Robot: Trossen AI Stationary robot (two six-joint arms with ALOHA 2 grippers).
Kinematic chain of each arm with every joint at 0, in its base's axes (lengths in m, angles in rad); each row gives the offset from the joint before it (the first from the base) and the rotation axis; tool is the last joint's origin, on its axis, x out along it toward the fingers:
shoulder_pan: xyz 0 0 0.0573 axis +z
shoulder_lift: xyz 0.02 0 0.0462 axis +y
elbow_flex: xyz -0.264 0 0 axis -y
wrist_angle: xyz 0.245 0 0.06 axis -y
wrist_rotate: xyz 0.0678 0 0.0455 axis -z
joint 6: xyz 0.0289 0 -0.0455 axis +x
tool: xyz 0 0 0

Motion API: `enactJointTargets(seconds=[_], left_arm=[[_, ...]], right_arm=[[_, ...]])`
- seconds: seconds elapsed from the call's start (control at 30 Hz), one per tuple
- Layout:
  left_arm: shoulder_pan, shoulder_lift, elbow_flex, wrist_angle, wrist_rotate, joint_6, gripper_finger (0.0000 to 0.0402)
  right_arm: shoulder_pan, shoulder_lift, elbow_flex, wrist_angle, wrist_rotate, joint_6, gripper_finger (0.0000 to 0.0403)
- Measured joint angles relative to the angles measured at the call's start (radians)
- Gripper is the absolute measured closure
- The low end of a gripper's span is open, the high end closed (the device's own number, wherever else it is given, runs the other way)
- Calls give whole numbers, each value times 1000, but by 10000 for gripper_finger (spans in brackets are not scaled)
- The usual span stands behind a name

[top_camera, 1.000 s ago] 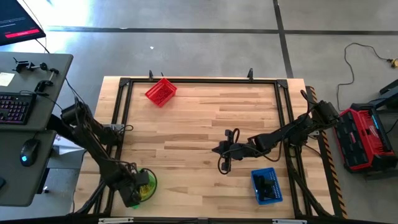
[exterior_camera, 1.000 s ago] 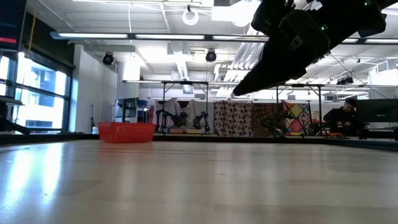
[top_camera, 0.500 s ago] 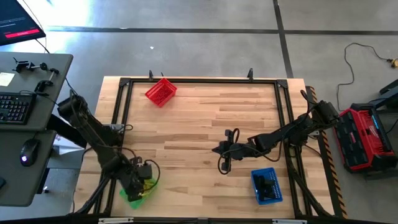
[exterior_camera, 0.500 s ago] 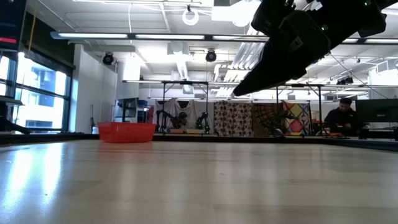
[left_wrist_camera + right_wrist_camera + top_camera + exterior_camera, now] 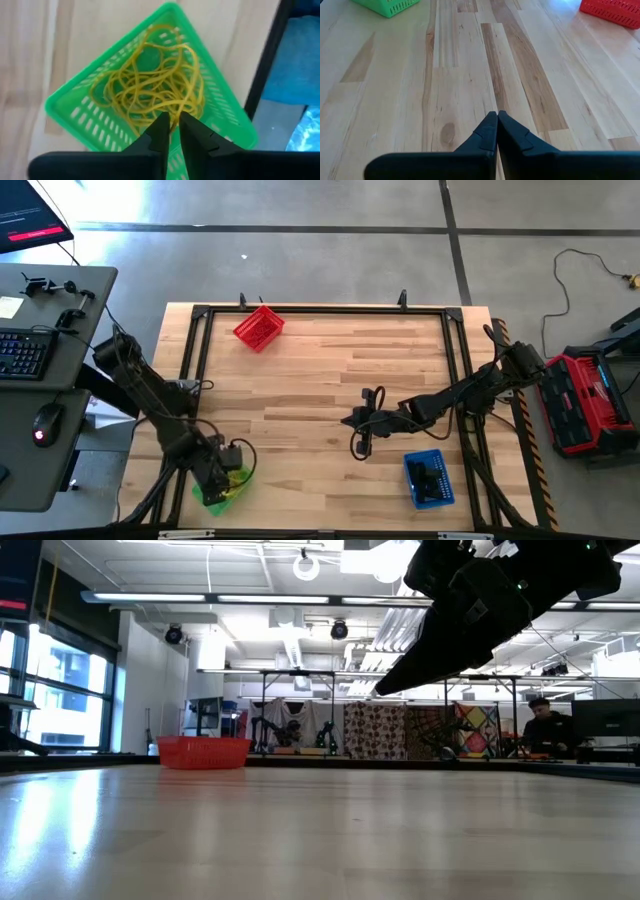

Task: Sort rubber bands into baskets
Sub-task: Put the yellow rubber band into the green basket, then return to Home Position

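Note:
The green basket (image 5: 216,494) sits at the table's near left corner and holds a heap of tan-yellow rubber bands (image 5: 150,85). My left gripper (image 5: 228,476) hangs over it, pointing down, its fingertips (image 5: 173,123) a narrow gap apart just above the heap. My right gripper (image 5: 351,420) is shut and empty above the bare table middle (image 5: 497,116). The blue basket (image 5: 428,480) at the near right holds black things. The red basket (image 5: 259,327) stands at the far left. No loose bands show on the table. My left gripper's fingertips stand over the near part of the band heap (image 5: 170,112), coming from above. One yellow strand runs up to the gap between them. Whether the fingers touch it, I cannot tell.
A black frame (image 5: 320,310) runs round the table's edges. The red basket also shows in the low view (image 5: 204,752) and the right wrist view (image 5: 612,10). The right arm (image 5: 480,600) hangs high in the low view. A person sits in the room far behind.
My left arm has swung, and its gripper has risen a little over the green basket. It is still moving. My right arm has not moved.

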Motion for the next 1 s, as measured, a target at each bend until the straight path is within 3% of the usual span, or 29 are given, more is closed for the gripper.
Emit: enactJointTargets(seconds=[0.3,0.47,0.57,0.8,1.0], left_arm=[[-2,1,0,-109,-30,-65,292],[-1,1,0,-74,-67,5,273],[0,1,0,-16,-135,80,288],[44,1,0,78,-173,259,392],[154,1,0,203,-135,454,400]], right_arm=[[0,0,0,-1,0,0,403],[0,0,0,0,0,0,403],[0,0,0,0,0,-24,403],[-10,0,0,26,-6,-116,403],[-33,0,0,70,-61,-171,403]])
